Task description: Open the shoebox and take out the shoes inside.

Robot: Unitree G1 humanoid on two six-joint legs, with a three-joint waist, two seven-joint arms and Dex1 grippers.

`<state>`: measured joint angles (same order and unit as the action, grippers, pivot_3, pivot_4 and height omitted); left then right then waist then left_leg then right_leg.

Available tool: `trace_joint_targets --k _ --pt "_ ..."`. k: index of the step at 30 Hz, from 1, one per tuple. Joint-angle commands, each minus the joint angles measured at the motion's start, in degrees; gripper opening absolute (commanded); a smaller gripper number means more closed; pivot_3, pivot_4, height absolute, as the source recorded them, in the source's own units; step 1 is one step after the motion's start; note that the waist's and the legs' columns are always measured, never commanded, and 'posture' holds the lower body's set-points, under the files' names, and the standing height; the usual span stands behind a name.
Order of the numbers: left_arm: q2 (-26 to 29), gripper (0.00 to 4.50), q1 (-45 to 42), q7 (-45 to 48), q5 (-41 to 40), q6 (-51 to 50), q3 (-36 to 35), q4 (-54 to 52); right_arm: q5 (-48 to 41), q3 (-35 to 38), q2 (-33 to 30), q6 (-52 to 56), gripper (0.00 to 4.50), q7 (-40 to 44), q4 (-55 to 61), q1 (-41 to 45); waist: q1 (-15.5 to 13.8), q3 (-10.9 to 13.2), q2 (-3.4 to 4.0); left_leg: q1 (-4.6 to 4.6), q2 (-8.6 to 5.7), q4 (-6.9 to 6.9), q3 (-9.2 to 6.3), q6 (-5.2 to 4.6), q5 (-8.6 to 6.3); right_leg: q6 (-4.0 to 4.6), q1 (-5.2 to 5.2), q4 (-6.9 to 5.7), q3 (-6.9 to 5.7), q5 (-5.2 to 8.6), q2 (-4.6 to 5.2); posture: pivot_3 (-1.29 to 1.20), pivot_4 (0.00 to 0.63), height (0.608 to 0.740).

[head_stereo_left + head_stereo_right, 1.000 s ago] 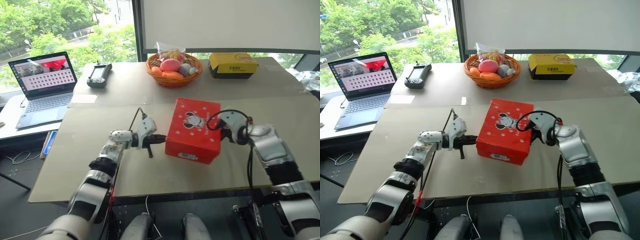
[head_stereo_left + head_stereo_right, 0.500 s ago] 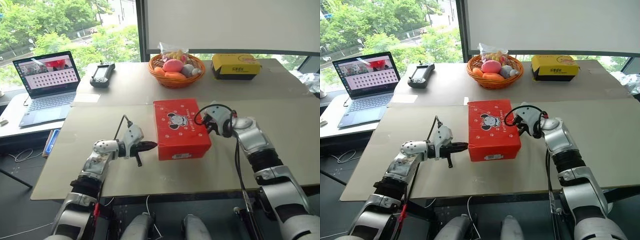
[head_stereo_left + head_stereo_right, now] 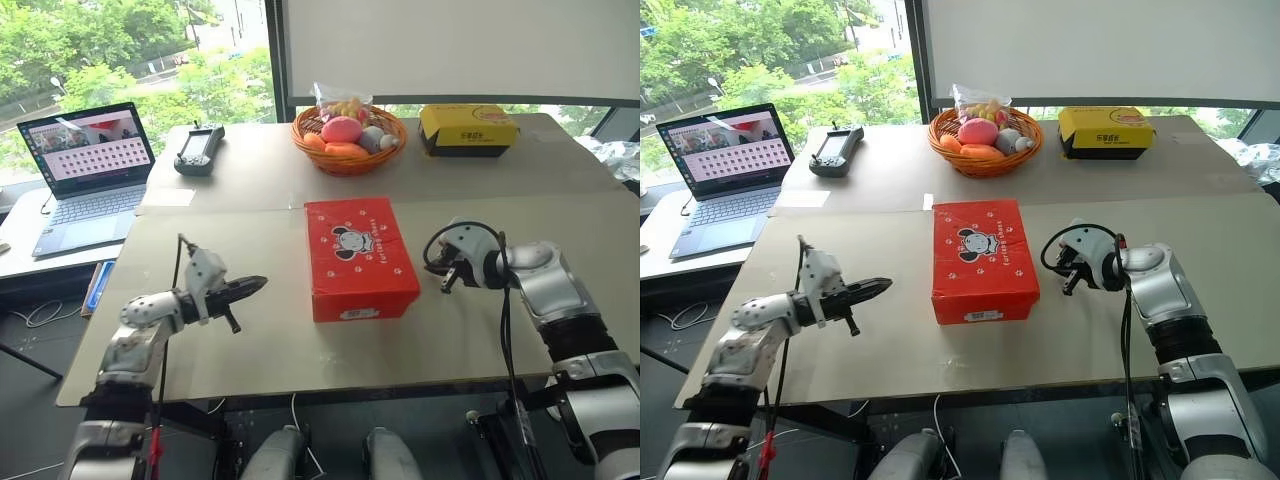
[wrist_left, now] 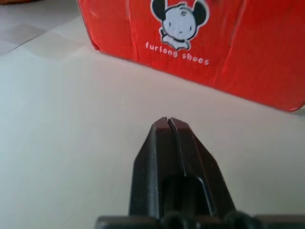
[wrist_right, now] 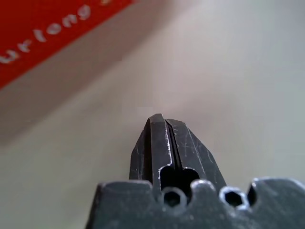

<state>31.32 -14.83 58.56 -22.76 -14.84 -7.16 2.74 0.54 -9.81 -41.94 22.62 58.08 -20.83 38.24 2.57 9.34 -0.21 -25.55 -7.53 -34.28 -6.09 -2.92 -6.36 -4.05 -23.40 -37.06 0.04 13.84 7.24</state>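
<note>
The red shoebox (image 3: 358, 255) lies flat in the middle of the table, its lid with the cartoon mouse down and closed. The shoes are hidden inside it. My left gripper (image 3: 262, 281) is shut and points level at the box's left side from a hand's width away; the left wrist view shows its tip (image 4: 167, 119) facing the red side wall (image 4: 200, 43). My right gripper (image 3: 446, 284) is shut, tilted downward and a short way off the box's right side. In the right wrist view its tip (image 5: 159, 117) hangs over bare table, with a corner of the box (image 5: 38, 28) beyond.
A wicker basket of fruit (image 3: 349, 138) and a yellow box with a black base (image 3: 467, 129) stand at the back. A black controller (image 3: 197, 148) lies at the back left, and an open laptop (image 3: 85, 165) sits on a side desk further left.
The left gripper drew back to the left, away from the box. The right gripper came off the box's right side. The box turned from skewed to square with the table.
</note>
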Motion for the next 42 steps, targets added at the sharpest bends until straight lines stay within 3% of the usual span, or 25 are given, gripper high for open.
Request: trace_joint_targets --k 1,4,8,9,22,34,38,42 --pt "0.59 0.0 5.99 -4.39 -11.65 -11.69 -5.22 -16.24 -4.91 1.6 -3.02 -0.58 0.02 7.89 7.95 -2.86 -0.14 0.01 0.02 0.01 0.0 0.01 -0.01 0.0 0.0 0.01 0.0 0.01 -0.01 0.02 0.0 0.0 0.15 0.74" --pt "0.39 0.0 11.67 -7.01 -15.33 -15.68 -6.07 -23.64 -8.15 3.13 -3.07 2.51 0.02 9.75 9.39 -3.05 -0.46 0.02 0.04 0.07 0.03 0.03 -0.01 0.01 -0.01 -0.07 -0.02 0.03 -0.01 0.08 0.05 0.0 0.15 0.74" --pt "1.79 0.0 22.0 -5.54 -12.03 -13.28 -2.4 -29.48 -11.07 3.68 -2.42 3.57 0.02 11.93 9.14 -2.52 -0.3 0.03 0.04 0.1 0.11 0.03 0.08 0.03 -0.02 -0.27 0.14 0.06 0.13 0.18 0.2 0.0 0.15 0.74" --pt "1.88 0.0 22.51 -5.69 -11.85 -13.19 -1.98 -29.82 -11.02 3.64 -2.25 3.62 0.02 11.77 8.72 -2.23 -0.39 0.03 0.04 0.12 0.18 0.03 0.16 0.04 -0.03 0.02 0.17 0.06 0.18 0.34 0.22 0.0 0.15 0.74" --pt "2.61 0.0 23.48 -6.9 -8.96 -10.75 1.35 -30.18 -16.38 7.51 0.41 7.51 0.02 10.79 5.82 3.14 -1.51 0.07 0.07 0.08 0.38 0.35 0.33 0.06 -0.03 0.37 -0.1 -0.01 0.36 0.31 0.25 0.0 0.15 0.74" --pt "2.23 0.0 23.36 -7.41 -7.35 -8.86 3.07 -28.79 -17.51 4.95 -2.1 13.87 0.02 10.77 19.95 12.11 -1.75 0.08 0.07 -0.27 0.34 0.36 0.48 0.12 -0.06 0.45 -0.76 0.05 0.3 0.15 0.19 0.0 0.15 0.74" --pt "2.16 0.0 23.17 -7.53 -7.18 -8.63 3.3 -28.48 -16.17 2.26 1.33 19.17 0.02 4.98 25.87 20.22 -1.61 0.08 0.08 -0.32 0.37 0.37 0.49 0.13 -0.07 0.44 -0.79 0.02 0.35 0.14 0.19 0.0 0.15 0.74" --pt "2.0 0.0 23.49 -8.26 -7.05 -8.63 3.47 -28.74 -20.63 5.54 8.27 25.67 0.02 -2.21 31.7 25.43 -1.51 0.08 0.09 -0.33 0.4 0.41 0.47 0.14 -0.07 0.47 -0.85 -0.05 0.4 0.16 0.17 0.0 0.15 0.74"
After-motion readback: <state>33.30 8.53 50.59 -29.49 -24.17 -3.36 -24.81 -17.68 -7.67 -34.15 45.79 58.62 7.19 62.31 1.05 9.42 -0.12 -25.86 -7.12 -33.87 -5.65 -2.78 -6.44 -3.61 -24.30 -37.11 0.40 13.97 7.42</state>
